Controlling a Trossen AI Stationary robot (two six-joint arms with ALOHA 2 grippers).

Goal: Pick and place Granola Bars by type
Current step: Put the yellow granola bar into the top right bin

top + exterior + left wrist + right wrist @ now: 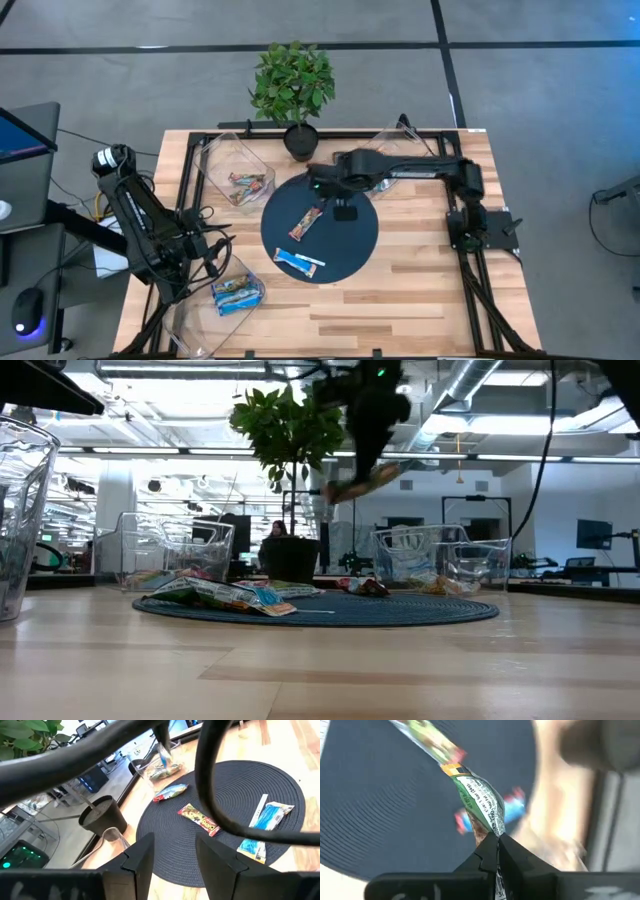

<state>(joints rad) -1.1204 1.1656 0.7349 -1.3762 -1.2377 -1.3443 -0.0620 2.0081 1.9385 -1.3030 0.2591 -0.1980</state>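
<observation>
Clear plastic forms the bin at the near left corner of the wooden table, in which blue-and-white bars are heaped; just beside it the left gripper is parked, its fingers parted with nothing between them; a second clear bin at the far left is seen to hold brown bars; at the table's centre a dark round mat is laid, on which a red-and-brown bar and, nearer, a blue-and-white bar rest; above the mat's far edge the right gripper is held, its fingers pinched tight on one end of a green-and-white wrapped bar, which is lifted clear of the mat; a potted plant is stood at the far edge; a third clear bin is placed at the far right.
</observation>
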